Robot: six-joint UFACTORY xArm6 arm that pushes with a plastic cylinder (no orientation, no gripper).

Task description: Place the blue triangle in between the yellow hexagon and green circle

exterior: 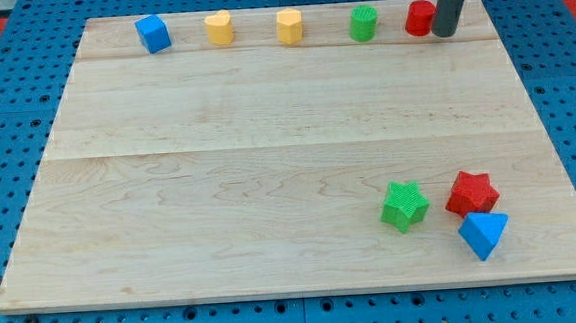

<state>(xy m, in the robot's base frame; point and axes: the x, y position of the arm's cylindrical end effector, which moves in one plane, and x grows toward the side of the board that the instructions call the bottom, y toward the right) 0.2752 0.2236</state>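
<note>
No claw, only my tip (445, 34) against the red block (420, 18), top right.

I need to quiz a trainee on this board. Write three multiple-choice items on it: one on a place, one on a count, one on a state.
1. Where does the blue triangle lie?
A. In the top row
B. Near the view's bottom right
C. At the view's left edge

2. How many blocks stand in the row along the view's top?
A. Three
B. Five
C. Seven

3. What is my tip doing?
A. Standing right beside the red block in the top row
B. Pressing the blue triangle
C. Resting between the yellow hexagon and green circle

Key: 1 B, it sits below the red star. 2 B, blue cube, yellow heart, yellow hexagon, green circle and red block. 3 A, the rod overlaps that block's right side.
</note>
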